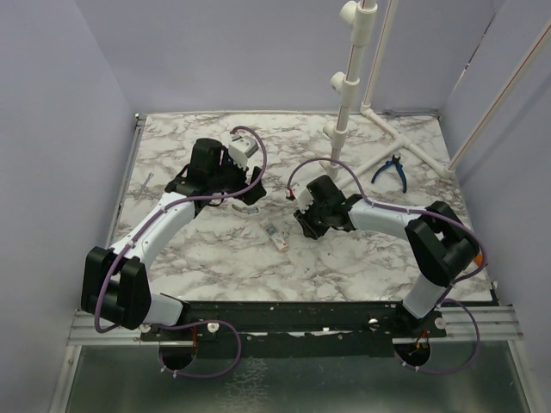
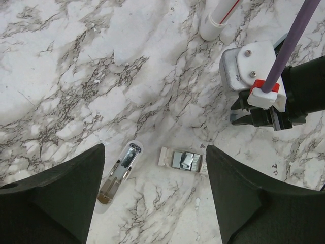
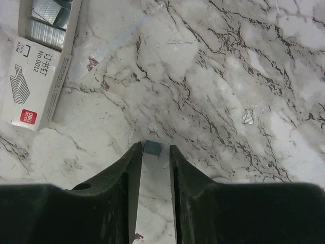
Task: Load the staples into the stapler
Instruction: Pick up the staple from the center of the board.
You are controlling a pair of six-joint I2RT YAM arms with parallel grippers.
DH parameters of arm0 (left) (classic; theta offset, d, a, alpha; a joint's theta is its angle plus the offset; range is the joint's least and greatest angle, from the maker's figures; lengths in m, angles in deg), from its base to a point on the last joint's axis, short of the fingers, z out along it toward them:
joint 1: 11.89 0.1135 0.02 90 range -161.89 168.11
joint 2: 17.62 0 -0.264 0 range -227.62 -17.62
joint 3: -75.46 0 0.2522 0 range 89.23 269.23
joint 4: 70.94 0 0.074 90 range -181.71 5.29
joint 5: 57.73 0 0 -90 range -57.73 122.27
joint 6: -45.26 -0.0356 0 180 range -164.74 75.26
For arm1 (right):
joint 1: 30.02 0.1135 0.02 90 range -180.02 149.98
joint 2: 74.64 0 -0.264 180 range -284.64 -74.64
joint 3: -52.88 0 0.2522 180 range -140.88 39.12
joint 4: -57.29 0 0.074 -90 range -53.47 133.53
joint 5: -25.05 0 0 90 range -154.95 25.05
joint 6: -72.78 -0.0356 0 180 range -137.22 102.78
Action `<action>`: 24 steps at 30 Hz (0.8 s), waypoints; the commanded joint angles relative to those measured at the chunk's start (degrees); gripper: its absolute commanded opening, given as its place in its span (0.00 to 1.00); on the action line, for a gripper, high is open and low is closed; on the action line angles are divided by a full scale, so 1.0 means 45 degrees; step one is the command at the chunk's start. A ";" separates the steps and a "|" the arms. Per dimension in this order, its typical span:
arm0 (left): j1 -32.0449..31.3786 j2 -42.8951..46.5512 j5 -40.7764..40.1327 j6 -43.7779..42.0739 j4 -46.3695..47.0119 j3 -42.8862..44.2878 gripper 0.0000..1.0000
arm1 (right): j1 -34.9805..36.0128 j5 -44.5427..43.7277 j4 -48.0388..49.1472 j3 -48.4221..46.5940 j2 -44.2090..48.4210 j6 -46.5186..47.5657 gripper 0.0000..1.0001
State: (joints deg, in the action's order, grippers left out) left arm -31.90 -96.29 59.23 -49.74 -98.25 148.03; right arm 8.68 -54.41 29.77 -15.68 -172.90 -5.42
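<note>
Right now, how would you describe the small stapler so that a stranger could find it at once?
On the white marbled table, find the open white cardboard box of staples near its middle. The small white stapler lies beside it, not touching. Unlike the box with its grey blocks, it is slim, round-ended and shows one shiny metal channel.

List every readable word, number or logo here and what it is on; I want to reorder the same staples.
"订书钉": on the white staple box, right wrist view.
"NO.0012": same box, beside those characters.
"deli": in the red logo at the box's end.
Too small to read: the fine print by the box's staple drawing.
Not writing: the dark veining on the tabletop, left wrist view.
</note>
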 commanded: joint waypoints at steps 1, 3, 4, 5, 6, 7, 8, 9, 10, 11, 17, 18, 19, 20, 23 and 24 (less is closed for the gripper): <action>-0.0006 0.0419 -0.0267 -0.0156 -0.0174 -0.0080 0.82 | 0.0111 -0.0332 -0.0335 0.0023 -0.0361 0.0270 0.29; -0.0006 0.0420 -0.0305 -0.0174 -0.0172 -0.0080 0.82 | 0.0111 -0.0284 -0.0399 0.0064 -0.0255 0.0446 0.30; -0.0006 0.0431 -0.0310 -0.0176 -0.0174 -0.0094 0.82 | 0.0111 -0.0231 -0.0443 0.0096 -0.0196 0.0573 0.29; -0.0006 0.0432 -0.0325 -0.0181 -0.0175 -0.0099 0.82 | 0.0111 -0.0217 -0.0476 0.0122 -0.0138 0.0694 0.29; -0.0006 0.0442 -0.0324 -0.0197 -0.0162 -0.0114 0.82 | 0.0116 -0.0149 -0.0482 0.0145 -0.0079 0.0826 0.28; -0.0004 0.0424 -0.0305 -0.0218 -0.0163 -0.0108 0.82 | 0.0112 -0.0114 -0.0527 0.0162 -0.0047 0.1004 0.28; -0.0001 0.0422 -0.0295 -0.0235 -0.0173 -0.0100 0.82 | 0.0112 -0.0102 -0.0569 0.0150 -0.0036 0.1131 0.27; -0.0006 0.0426 -0.0272 -0.0238 -0.0170 -0.0085 0.82 | 0.0111 -0.0078 -0.0626 0.0116 -0.0039 0.1257 0.27; -0.0006 0.0432 -0.0245 -0.0238 -0.0172 -0.0071 0.82 | 0.0114 0.0005 -0.0691 0.0061 -0.0040 0.1434 0.26; -0.0006 0.0432 -0.0222 -0.0238 -0.0169 -0.0052 0.82 | 0.0102 0.0040 -0.0751 -0.0002 -0.0040 0.1588 0.25; -0.0001 0.0563 -0.0172 -0.0208 -0.0174 -0.0048 0.82 | 0.0094 0.0438 -0.1069 -0.0240 -0.0070 0.2564 0.10; -0.0006 0.0620 -0.0181 -0.0219 -0.0167 -0.0068 0.83 | 0.0092 0.0631 -0.1157 -0.0274 -0.0071 0.2762 0.10; -0.0006 0.0672 -0.0189 -0.0248 -0.0164 -0.0093 0.83 | 0.0092 0.0741 -0.1178 -0.0261 -0.0051 0.2911 0.10; -0.0006 0.0702 -0.0217 -0.0246 -0.0173 -0.0116 0.83 | 0.0097 0.0847 -0.1163 -0.0225 -0.0032 0.3069 0.10; -0.0006 0.0769 -0.0244 -0.0278 -0.0174 -0.0157 0.83 | 0.0041 0.1179 -0.1159 -0.0146 0.0032 0.3674 0.14; -0.0002 0.0794 -0.0248 -0.0289 -0.0175 -0.0172 0.83 | 0.0012 0.1273 -0.1132 -0.0094 0.0069 0.3838 0.15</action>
State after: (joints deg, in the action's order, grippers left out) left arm -31.90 -94.72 58.80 -50.11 -98.25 148.01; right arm 8.68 -51.65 28.00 -16.10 -172.90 6.88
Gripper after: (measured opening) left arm 0.825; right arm 0.140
